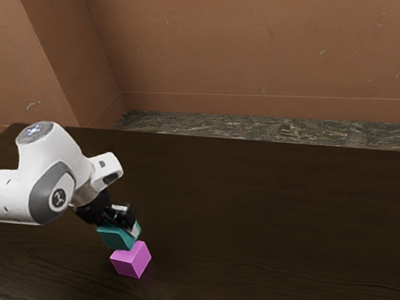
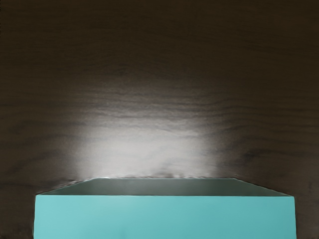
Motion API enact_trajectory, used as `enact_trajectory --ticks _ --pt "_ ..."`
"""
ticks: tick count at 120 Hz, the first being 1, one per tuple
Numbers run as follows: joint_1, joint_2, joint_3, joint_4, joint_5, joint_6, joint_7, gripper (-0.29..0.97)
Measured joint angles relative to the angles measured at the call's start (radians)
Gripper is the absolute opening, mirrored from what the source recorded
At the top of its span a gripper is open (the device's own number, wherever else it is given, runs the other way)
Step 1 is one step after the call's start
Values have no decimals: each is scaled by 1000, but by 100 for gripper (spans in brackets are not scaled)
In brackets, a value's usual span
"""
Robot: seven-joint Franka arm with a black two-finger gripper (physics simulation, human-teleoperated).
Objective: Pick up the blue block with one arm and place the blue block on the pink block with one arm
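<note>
I am watching the white arm (image 1: 31, 188) coming in from the exterior view's left and bending down over the dark wooden table (image 1: 286, 212). The black hand (image 1: 119, 223) is pointing down at the table, and its two fingers are closing on the upper part of the blue block (image 1: 119, 237) from opposite sides, so the hand is gripping that block.

The blue block is sitting directly above the pink block (image 1: 131, 260), tilted a little and shifted slightly toward the exterior view's left. Its lower edge is meeting the pink block's top face in that view, though I cannot tell whether it is resting there or hanging just clear of it. The pink block is lying flat on the table, towards the near side.

In the wrist view, the blue block (image 2: 164, 216) is showing as a wide flat band just under the hand, with the table (image 2: 159, 99) beyond it catching a pale glare. A brown wall (image 1: 257, 27) and a strip of stone floor (image 1: 296, 131) are lying behind the table.
</note>
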Motion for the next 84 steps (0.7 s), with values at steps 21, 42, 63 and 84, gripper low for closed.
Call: enact_trajectory --ticks 21,42,63,84 --pt "7 5 0 -10 3 -1 -68 36" --pt "7 10 0 -10 2 -2 -115 41" --pt "8 8 0 -9 -6 -3 -138 54" --pt "2 -139 7 64 30 -37 -155 62"
